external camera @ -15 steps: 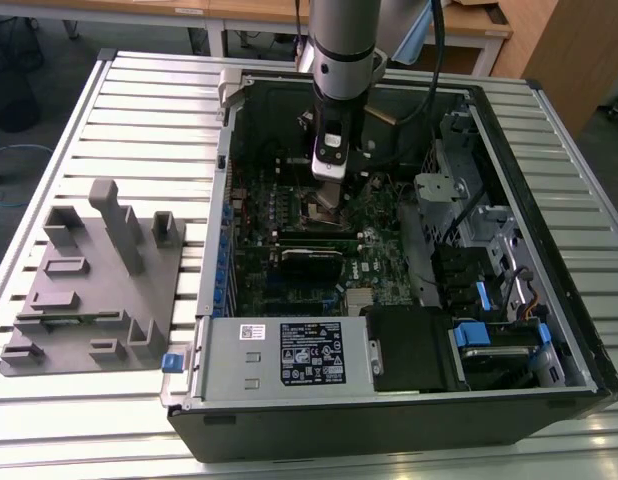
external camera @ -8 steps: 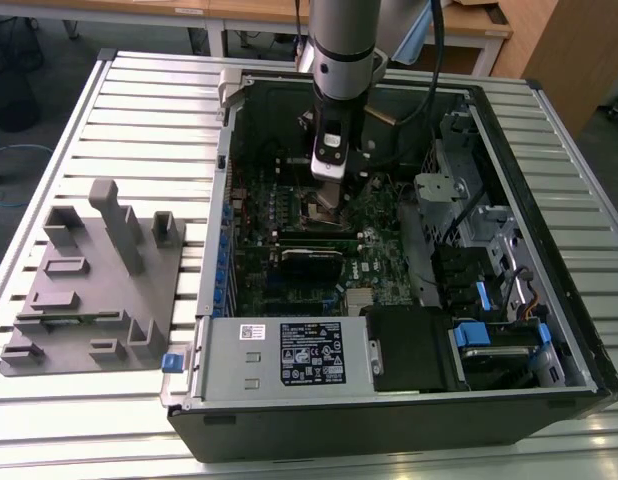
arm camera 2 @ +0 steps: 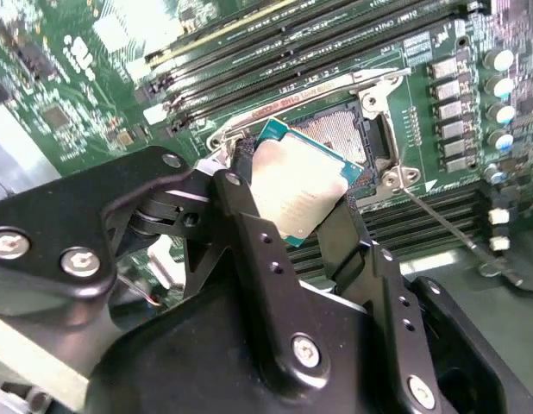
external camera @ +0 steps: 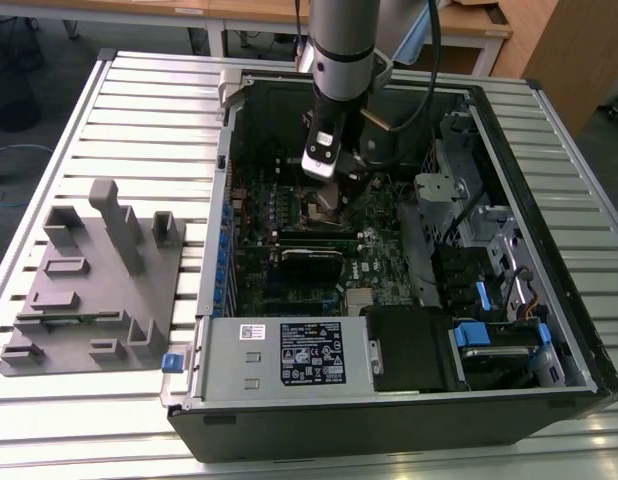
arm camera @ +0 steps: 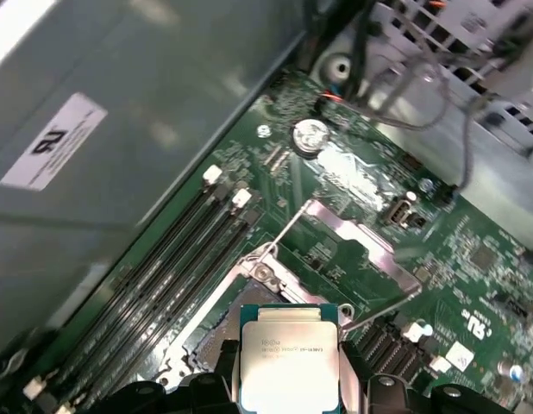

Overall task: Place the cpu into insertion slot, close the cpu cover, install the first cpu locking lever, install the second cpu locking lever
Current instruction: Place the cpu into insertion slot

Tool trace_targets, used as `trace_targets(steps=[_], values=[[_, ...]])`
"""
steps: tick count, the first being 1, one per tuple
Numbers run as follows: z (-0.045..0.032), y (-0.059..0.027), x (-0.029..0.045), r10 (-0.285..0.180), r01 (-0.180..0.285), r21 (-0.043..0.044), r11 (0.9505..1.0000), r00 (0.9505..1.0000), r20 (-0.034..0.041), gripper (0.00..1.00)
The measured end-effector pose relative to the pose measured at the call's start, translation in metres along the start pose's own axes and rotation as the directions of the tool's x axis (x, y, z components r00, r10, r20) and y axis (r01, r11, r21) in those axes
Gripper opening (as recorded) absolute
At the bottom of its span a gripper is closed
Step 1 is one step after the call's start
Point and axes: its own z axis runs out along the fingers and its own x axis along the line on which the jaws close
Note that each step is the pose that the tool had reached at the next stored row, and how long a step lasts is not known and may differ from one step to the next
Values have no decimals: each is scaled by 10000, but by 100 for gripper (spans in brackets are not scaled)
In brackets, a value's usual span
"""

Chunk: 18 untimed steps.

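My gripper (external camera: 327, 188) reaches down into the open computer case, just above the insertion slot (external camera: 323, 207). It is shut on the cpu (arm camera 2: 294, 185), a flat silver-topped square held by its edges between two black fingers (arm camera 2: 242, 216). In the second wrist view the cpu hangs tilted over the insertion slot (arm camera 2: 342, 131), whose brownish contact field shows beyond it. The cpu (arm camera: 288, 355) covers part of the insertion slot (arm camera: 216, 321) in the first wrist view. The cpu cover (arm camera: 353, 228) stands swung open past the slot. Thin wire locking levers (arm camera 2: 448, 228) (arm camera: 282, 231) stick out, unlatched.
Long black memory slots (arm camera: 176, 259) run beside the socket. A black card (external camera: 311, 263) and the power supply (external camera: 289, 352) lie nearer the case front. A drive cage with cables (external camera: 469, 215) fills the exterior view's right. A grey fixture (external camera: 89, 275) rests on the slatted table.
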Motion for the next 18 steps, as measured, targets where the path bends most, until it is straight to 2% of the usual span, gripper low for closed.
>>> trace_targets(steps=[4, 9, 13, 18], values=[[6, -1, 0, 715, -715, 13, 9974, 9974, 64, 54], [14, -1, 0, 1615, -1615, 23, 9869, 9868, 146, 54], [20, -2, 0, 2332, -2333, 26, 9724, 9722, 213, 54], [28, -3, 0, 3192, -3194, 22, 9476, 9472, 294, 54]])
